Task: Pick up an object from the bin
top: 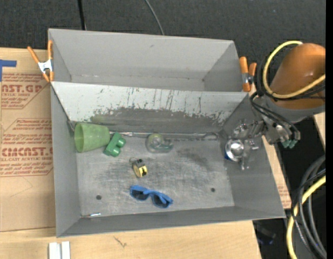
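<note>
A grey metal bin (155, 63) with scuffed, sloping walls holds a handful of loose things spread thinly over its floor. The pincer (239, 151) hangs low at the foot of the wall on the arm's side, over bare floor. Whether it is open or closed cannot be told from here. A small blue patch (230, 155) shows right against its tip, but whether that is a thing of the bin or a part of the robot is not clear.

Nothing can be seen gripped. Nearest to the pincer, though well apart from it, is a clear rounded piece (158, 143) by the foot of the back wall. A little beyond that lies a small yellow-and-black piece (139, 169). The blue sunglasses (150, 196) lie about as far from the pincer, nearer the front wall. Farthest from it, at the opposite side, are a green block (115, 144) and, just beside it, a green cup (90, 137) on its side.

To do this step well, I judge the pincer should first choose one thing that lies alone. It should then centre itself above that thing and come straight down. The sunglasses look the surest choice: flat, free on all sides, and narrow at the bridge. The clear piece may slip, and the cup may roll away.
</note>
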